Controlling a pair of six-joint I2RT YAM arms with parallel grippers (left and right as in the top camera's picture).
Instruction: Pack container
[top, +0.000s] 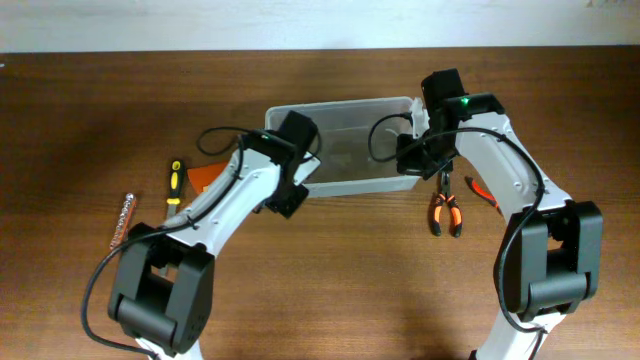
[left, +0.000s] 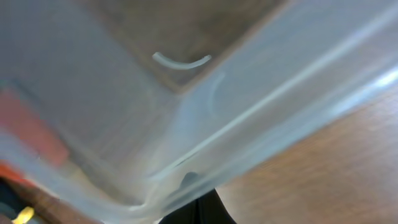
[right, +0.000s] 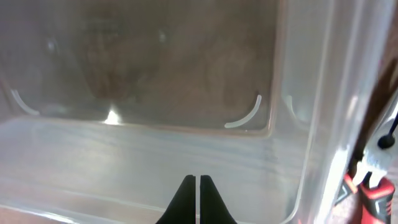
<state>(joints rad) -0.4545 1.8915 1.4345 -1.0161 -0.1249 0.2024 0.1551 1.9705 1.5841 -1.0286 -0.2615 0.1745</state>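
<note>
A clear plastic container (top: 350, 150) sits toward the far side of a dark wooden table. Its long axis runs left to right, and it lies between my two arms. As far as I can see through its clear floor, nothing is in it.

My right gripper (top: 412, 155) is at the container's right short end. In the right wrist view its two black fingertips (right: 189, 199) are pressed together with only a hairline between them, in front of the near wall (right: 155, 155). I cannot tell whether that wall is pinched between them.

My left gripper (top: 300, 172) is at the front left corner. The left wrist view is filled by the blurred rim and corner (left: 261, 93), with one dark finger shape at the bottom edge. Those jaws are together.

The tools all lie outside the container:
- Orange-handled pliers (top: 445, 212) lie just in front of its right end, nearest my right arm.
- A yellow-and-black screwdriver (top: 173, 183) and a flat orange item (top: 207, 177) lie to its left, nearer my left arm.
- A slim metal bit (top: 122, 218) lies farther left.

My judgement is that packing has not begun. The pliers would be the right arm's shortest reach.
</note>
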